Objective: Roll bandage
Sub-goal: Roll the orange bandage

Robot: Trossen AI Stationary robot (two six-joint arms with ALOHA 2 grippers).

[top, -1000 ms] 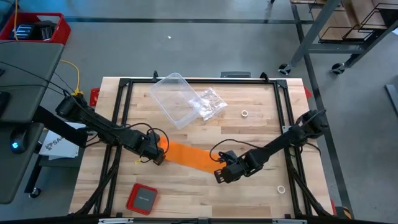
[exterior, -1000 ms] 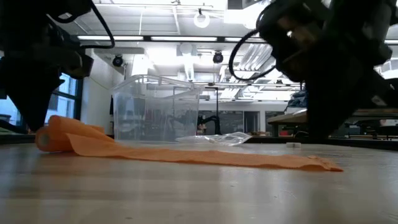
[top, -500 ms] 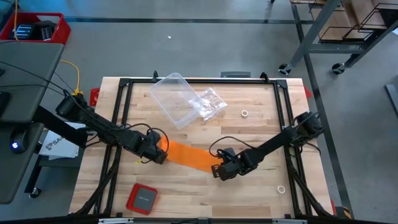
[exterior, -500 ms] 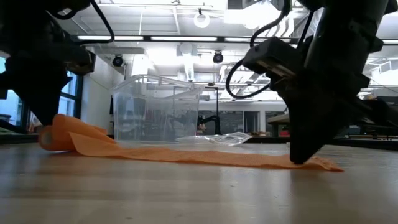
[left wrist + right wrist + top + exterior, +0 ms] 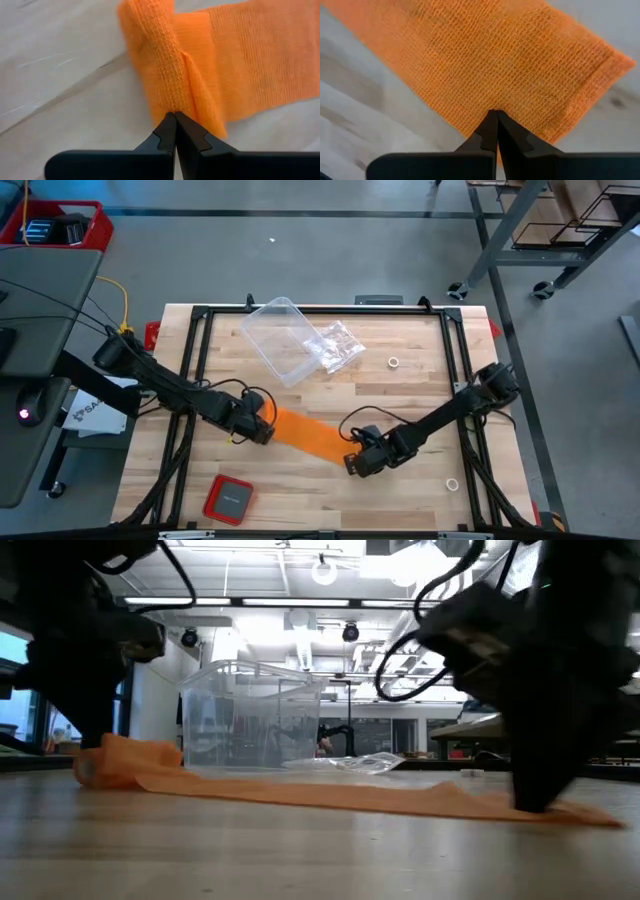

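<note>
Overhead, shows the bandage (image 5: 305, 434) lying as a flat orange strip on the wooden bench (image 5: 420, 395), slanting from left-centre down toward the middle. Places the left gripper (image 5: 262, 427) at the strip's upper-left end, where the fabric bunches into a short fold, and the right gripper (image 5: 352, 464) at the lower-right end, fingers closed and tip down on the cloth. Also takes in a clear plastic container (image 5: 278, 340) with a crinkled clear bag (image 5: 335, 347) just beside it toward the far side of the bench, a small ring (image 5: 394, 363) near those, another ring (image 5: 452, 484) by the right front edge, and a red square case (image 5: 228, 500) at the front left.

From bench height, gives the bandage (image 5: 330, 792) stretched low across the bench (image 5: 300, 850), its left end humped up beside one dark arm, its other end flat under the second dark arm, which comes down onto the fabric. Behind, shows the clear plastic container (image 5: 250, 725) upright and the crinkled clear bag (image 5: 375, 761) lying low next to it.

At the left wrist, finds the fingers (image 5: 167, 135) shut tight together, tips touching the edge of a folded ridge in the bandage (image 5: 240, 55); hard to tell whether any cloth is pinched between them.

At the right wrist, finds the fingers (image 5: 489, 131) closed likewise, tips pressed on the flat weave of the bandage (image 5: 485, 55) near its squared end, with bare bench wood to either side.
</note>
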